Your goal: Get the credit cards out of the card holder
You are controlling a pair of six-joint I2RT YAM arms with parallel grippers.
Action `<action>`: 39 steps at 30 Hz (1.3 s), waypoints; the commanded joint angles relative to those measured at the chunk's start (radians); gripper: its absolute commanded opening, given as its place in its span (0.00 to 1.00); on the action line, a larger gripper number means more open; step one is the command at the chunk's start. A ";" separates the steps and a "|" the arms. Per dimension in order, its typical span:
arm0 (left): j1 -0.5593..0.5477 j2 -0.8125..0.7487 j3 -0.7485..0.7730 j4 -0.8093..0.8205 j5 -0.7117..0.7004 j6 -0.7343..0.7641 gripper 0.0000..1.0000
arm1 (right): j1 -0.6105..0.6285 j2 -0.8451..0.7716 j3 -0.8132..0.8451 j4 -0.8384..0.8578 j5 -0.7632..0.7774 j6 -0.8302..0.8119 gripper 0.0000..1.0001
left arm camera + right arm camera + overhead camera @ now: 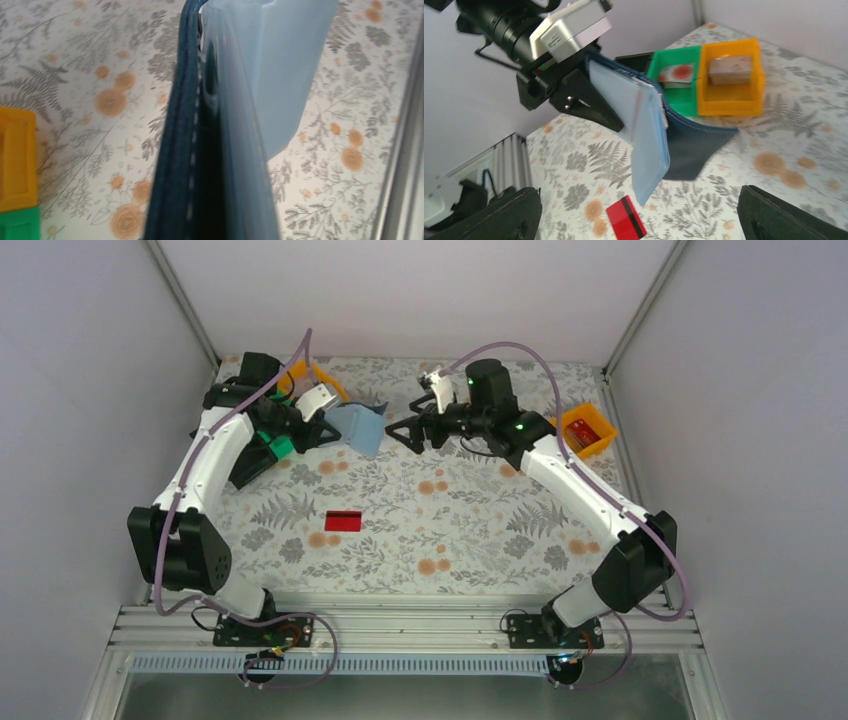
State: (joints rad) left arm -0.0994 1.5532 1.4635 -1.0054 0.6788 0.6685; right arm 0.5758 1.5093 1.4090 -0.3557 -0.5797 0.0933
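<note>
Bright, even light, with faint soft shadows on the table (pixel 450 530). Overhead view sharp. Left wrist view: card holder (pixel 200 150), centre to 6 o'clock, badly blurred. Right wrist view slightly soft.

Both arms reach forward and inward; the left end effector (pixel 324 430) is clamped tight, and the right end effector (pixel 414 435) gapes wide, facing it.

No legible txt, labels, nos. on anything
</note>
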 commanded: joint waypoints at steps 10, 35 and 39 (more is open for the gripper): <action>0.006 -0.047 0.025 -0.211 0.346 0.239 0.02 | 0.069 0.104 0.011 0.065 0.084 -0.060 0.99; 0.072 0.538 0.061 0.087 0.101 -0.138 0.57 | 0.290 0.318 0.079 -0.252 0.382 0.042 0.98; 0.142 0.427 0.074 0.081 0.015 -0.103 0.71 | 0.398 0.447 0.150 -0.282 0.420 0.009 0.98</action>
State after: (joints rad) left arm -0.0154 2.0998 1.4990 -0.9371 0.7799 0.5346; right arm 0.8768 1.8618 1.4811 -0.5785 -0.1997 0.1429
